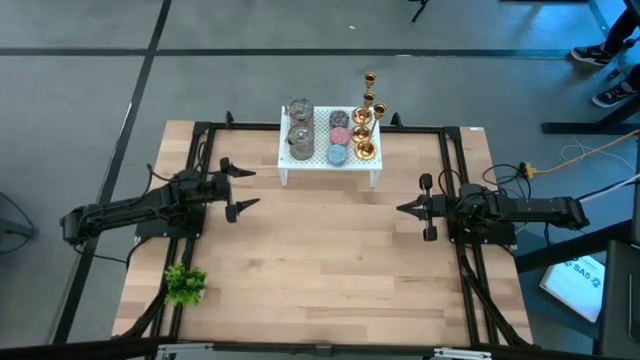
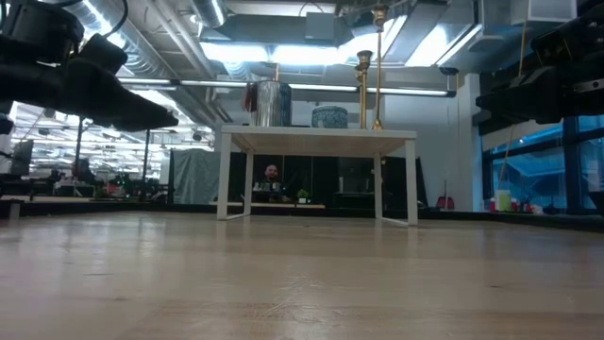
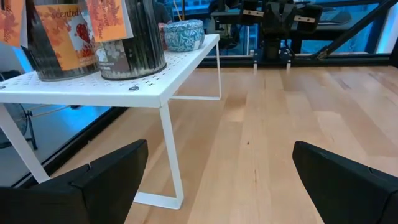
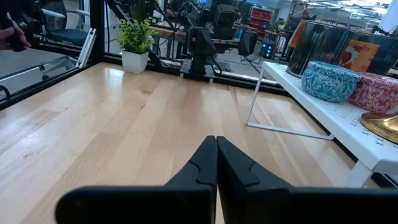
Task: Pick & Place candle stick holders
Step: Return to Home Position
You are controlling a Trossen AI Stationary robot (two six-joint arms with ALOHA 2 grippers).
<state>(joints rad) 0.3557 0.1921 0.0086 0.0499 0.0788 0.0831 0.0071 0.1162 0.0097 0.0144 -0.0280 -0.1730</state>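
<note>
Three gold candle stick holders (image 1: 366, 116) stand upright on their round bases along the right end of a white perforated shelf (image 1: 318, 158) at the table's far middle. Two of them show in the low view (image 2: 363, 90), and one base shows in the right wrist view (image 4: 382, 127). My left gripper (image 1: 241, 188) is open and empty above the table, left of and nearer than the shelf. It also shows in the left wrist view (image 3: 221, 180). My right gripper (image 1: 402, 209) is shut and empty, right of and nearer than the shelf, pointing toward the table's left. It also shows in the right wrist view (image 4: 216, 146).
On the shelf, left of the holders, stand two tall lidded tins (image 1: 300, 128) and three flat round patterned candles (image 1: 338, 135). A small green plant (image 1: 185, 285) stands at the table's near left. Bare wood (image 1: 330, 270) lies between and in front of the arms.
</note>
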